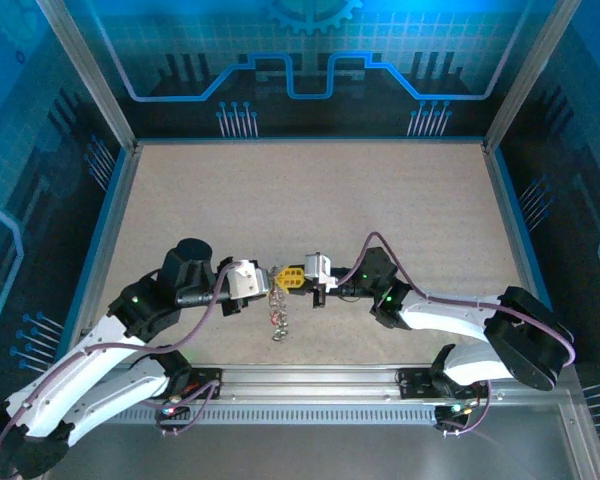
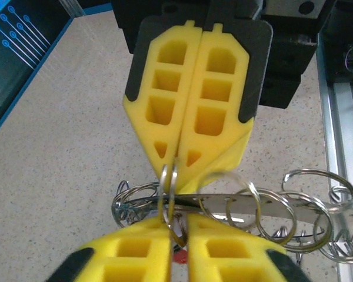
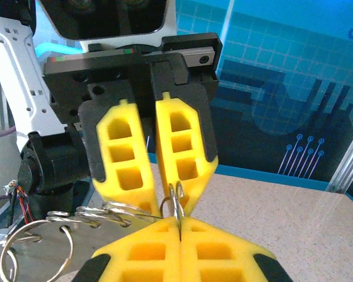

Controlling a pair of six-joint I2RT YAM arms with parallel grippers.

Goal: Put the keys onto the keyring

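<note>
Ring [image 2: 169,188] pinched by left gripper [image 2: 177,228], right gripper [image 3: 180,226]; overhead, keys [image 1: 278,320] trailing below

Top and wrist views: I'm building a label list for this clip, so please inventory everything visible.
pinched ring: one, silver, clamped between both pairs of fingers.
other split rings: several, silver, strung along the strip.
metal strip: one, grey, beneath the fingers.
red piece: one, red, mostly hidden between the left fingers.
table: one, speckled beige, under everything.
walls: several, blue printed, around the table.
left gripper: one, yellow fingers, shut on the pinched ring.
right gripper: one, yellow fingers, shut on the pinched ring.
</note>
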